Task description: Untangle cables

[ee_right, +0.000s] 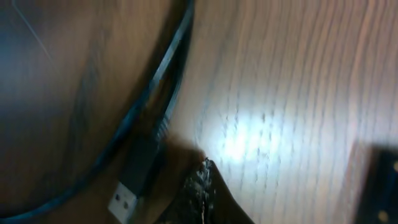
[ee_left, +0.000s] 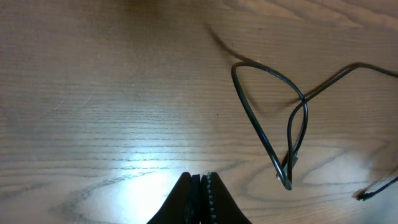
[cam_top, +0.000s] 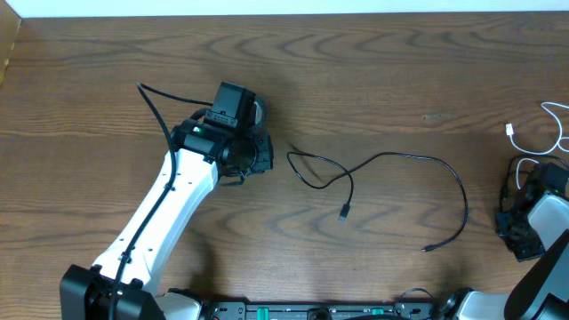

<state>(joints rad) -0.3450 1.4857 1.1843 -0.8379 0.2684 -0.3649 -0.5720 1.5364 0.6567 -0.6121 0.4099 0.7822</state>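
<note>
The black cable [cam_top: 404, 157] lies slack across the middle of the tabletop [cam_top: 400, 71]. It forms a narrow loop at its left end, crosses itself once, then runs in a wide arc to the right. Both plug ends lie free on the near side. The white cable [cam_top: 558, 133] curls at the right edge, well apart. The left jaws are closed and empty, just left of the loop. The right jaws are closed on nothing, beside a dark cable [ee_right: 155, 81] with a USB plug [ee_right: 122, 202].

Overhead evenly lit and sharp; wrist views dim, glare-spotted, right one blurred.
</note>
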